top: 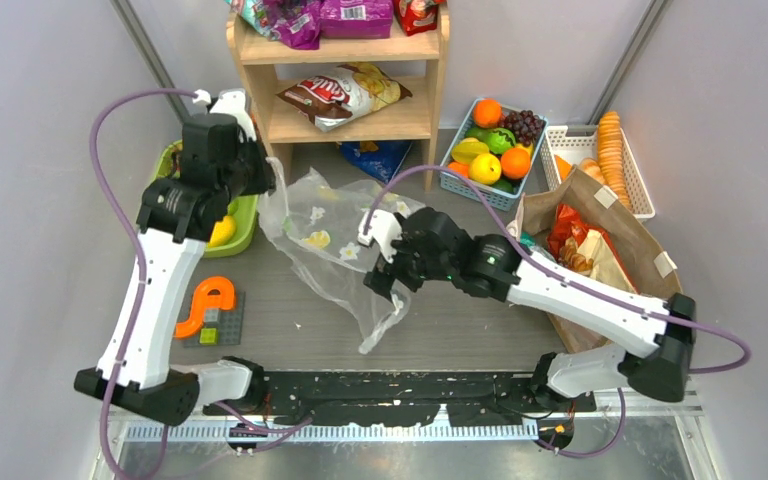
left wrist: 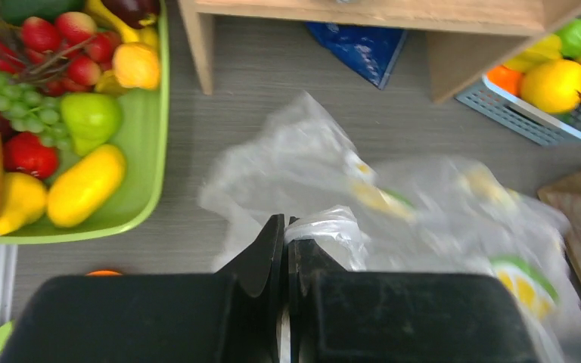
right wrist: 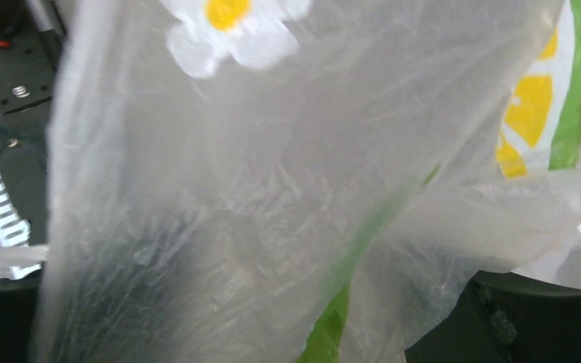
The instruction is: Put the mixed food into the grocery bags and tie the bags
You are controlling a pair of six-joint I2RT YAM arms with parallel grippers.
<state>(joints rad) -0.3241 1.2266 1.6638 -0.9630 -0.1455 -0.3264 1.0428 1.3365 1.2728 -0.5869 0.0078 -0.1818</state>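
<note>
Crinkled film of the clear plastic bag (right wrist: 272, 227) is draping directly across the right wrist lens, with its daisy and lemon prints showing through. This bag is hanging above the grey table (top: 290, 320) in front of the wooden shelf (top: 400, 118), between the two arms. Its long axis is running from a raised far-left corner down toward the near middle. At that raised corner the left gripper (left wrist: 286, 249) is pinching the rim, its fingers pressed together on a bunched white fold. At the bag's right flank the right gripper (top: 388, 283) is standing with its jaws spread wide; film is sagging between them but neither finger is clamping it. Judged from this, the free rim is hanging just ahead of the right fingers, making the right arm the nearer one to seize it and spread the mouth. Farther right, the brown tote (top: 640, 245) is already carrying snack packets (top: 567, 232), while fruits (top: 485, 168) are waiting in the blue basket (top: 475, 192).
</note>
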